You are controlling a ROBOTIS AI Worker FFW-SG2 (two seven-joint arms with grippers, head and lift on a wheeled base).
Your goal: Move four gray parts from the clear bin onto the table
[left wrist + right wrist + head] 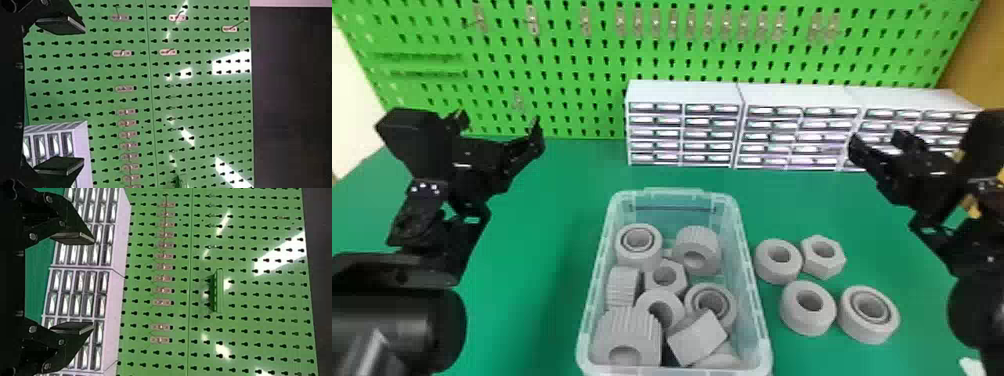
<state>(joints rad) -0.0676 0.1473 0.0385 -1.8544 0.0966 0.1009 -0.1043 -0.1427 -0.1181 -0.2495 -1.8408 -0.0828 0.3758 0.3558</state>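
My left gripper [499, 125] is raised over the table's left side, away from the bin; in the left wrist view the left gripper [84, 96] is open with nothing between its fingers. On the right side, my right gripper [877, 140] is also raised, and in the right wrist view the right gripper [94, 284] stands open and unloaded. The clear bin [758, 295] holds several gray parts, among them a ribbed one [627, 332] and a ringed one [638, 245]. Right of it on the table lie a hex nut [833, 265], two plain rings [777, 272] and a ringed part [867, 327].
White drawer cabinets [682, 92] line the back of the green table [532, 235], starting behind the bin and running right. A green pegboard [572, 55] with metal hooks rises behind them. A small white object [971, 366] is at the lower right edge.
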